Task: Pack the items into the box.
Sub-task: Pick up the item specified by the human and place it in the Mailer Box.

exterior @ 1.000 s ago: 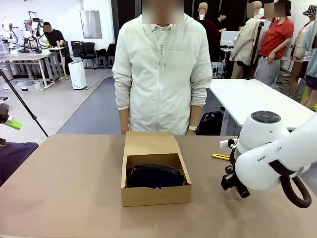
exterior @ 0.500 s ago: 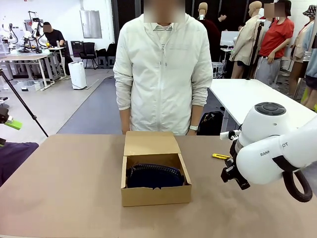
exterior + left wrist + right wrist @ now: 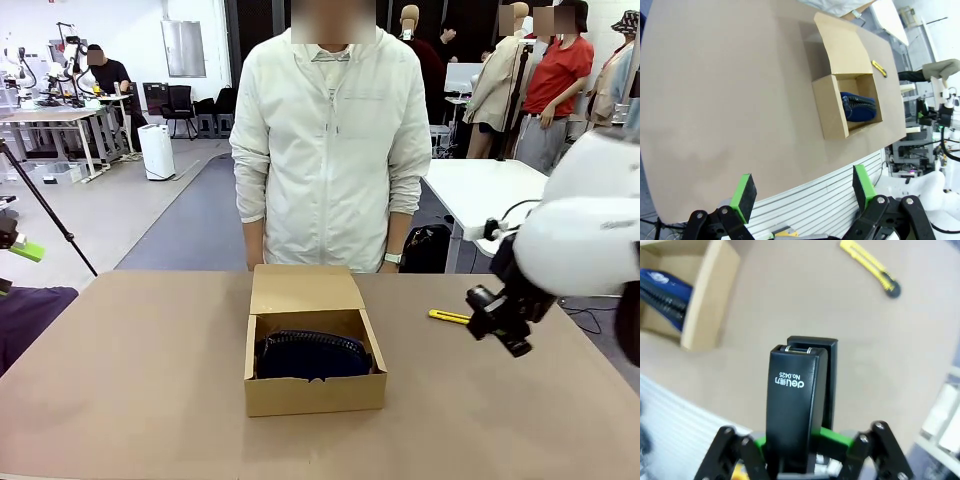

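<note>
- The right claw (image 3: pixel 799 440) is pressed together on the black stapler (image 3: pixel 795 405), which stands up between the green pads with its printed top facing the wrist camera.
- Claw and stapler hang above the table (image 3: pixel 130 350), off to the right of the box (image 3: pixel 315 395) and well apart from it.
- The box sits mid-table, its flap lid open toward the person (image 3: pixel 330 150); the navy pouch (image 3: pixel 313 355) lies inside.
- A yellow utility knife (image 3: pixel 446 316) lies on the table between the box and the right claw.
- The left claw (image 3: pixel 804 187) is spread wide with nothing between its pads, held high and far from the box.
</note>
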Controlling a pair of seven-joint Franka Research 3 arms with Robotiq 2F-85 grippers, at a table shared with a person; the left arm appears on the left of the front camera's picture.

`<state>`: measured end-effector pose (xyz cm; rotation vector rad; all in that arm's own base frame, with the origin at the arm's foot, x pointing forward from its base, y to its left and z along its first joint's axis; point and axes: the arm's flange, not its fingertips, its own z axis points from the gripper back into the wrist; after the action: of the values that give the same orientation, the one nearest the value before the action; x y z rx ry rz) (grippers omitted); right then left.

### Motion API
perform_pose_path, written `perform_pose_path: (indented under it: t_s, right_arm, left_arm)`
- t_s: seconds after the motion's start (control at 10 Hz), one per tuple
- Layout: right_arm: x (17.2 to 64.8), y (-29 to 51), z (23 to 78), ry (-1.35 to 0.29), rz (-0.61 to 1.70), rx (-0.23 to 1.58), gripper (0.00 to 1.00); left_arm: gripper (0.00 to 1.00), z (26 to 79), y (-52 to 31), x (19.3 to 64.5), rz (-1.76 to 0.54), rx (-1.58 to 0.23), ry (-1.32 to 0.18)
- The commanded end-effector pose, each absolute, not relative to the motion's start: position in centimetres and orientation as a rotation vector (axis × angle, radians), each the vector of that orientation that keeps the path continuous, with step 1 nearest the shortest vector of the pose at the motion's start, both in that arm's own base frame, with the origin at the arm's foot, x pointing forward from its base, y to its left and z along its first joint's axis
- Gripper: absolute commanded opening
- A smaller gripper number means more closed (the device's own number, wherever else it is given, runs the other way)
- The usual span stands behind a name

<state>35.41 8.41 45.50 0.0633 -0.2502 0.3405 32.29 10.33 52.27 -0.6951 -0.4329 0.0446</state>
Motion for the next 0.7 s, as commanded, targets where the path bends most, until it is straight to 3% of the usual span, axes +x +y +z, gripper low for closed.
perform_pose_path:
  t_s: [0.0,0.4,0.6]
  right_arm:
    - [34.2,6.5,46.4,-0.249,0.338,0.061,0.00]
    - [34.4,7.8,46.5,-0.237,0.333,0.061,0.00]
    - [37.0,13.2,47.4,-0.295,0.714,0.077,0.00]
  left_arm:
    - [1.00,52.4,10.5,32.2,0.045,-0.697,-0.426]
    - [1.00,52.4,10.5,32.2,0.045,-0.697,-0.426]
    - [1.00,52.4,10.5,32.2,0.045,-0.697,-0.426]
